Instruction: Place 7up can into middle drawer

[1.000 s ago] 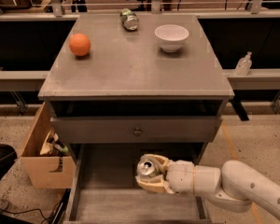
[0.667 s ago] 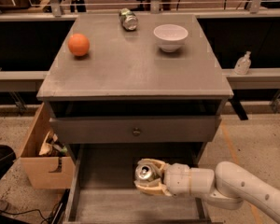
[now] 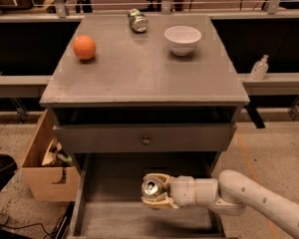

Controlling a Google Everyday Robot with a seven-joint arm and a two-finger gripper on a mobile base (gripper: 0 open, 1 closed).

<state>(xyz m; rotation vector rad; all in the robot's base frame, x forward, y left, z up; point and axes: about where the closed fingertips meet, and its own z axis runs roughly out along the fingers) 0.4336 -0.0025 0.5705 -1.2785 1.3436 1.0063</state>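
The gripper (image 3: 152,191) is clamped around the 7up can (image 3: 151,186), whose shiny pull-tab top faces the camera. No label lettering is legible. Both sit over the flat grey wooden floor of the open middle drawer (image 3: 114,179), below the knobbed drawer front (image 3: 189,138). The smooth grey cabinet top (image 3: 139,73) carries an orange ball (image 3: 84,47), a white bowl (image 3: 182,38) and a tipped can (image 3: 137,20).

7up can (image 3: 151,186) – sides hidden inside gripper (image 3: 150,195) fingers, above middle drawer (image 3: 112,179) – its front cut off below
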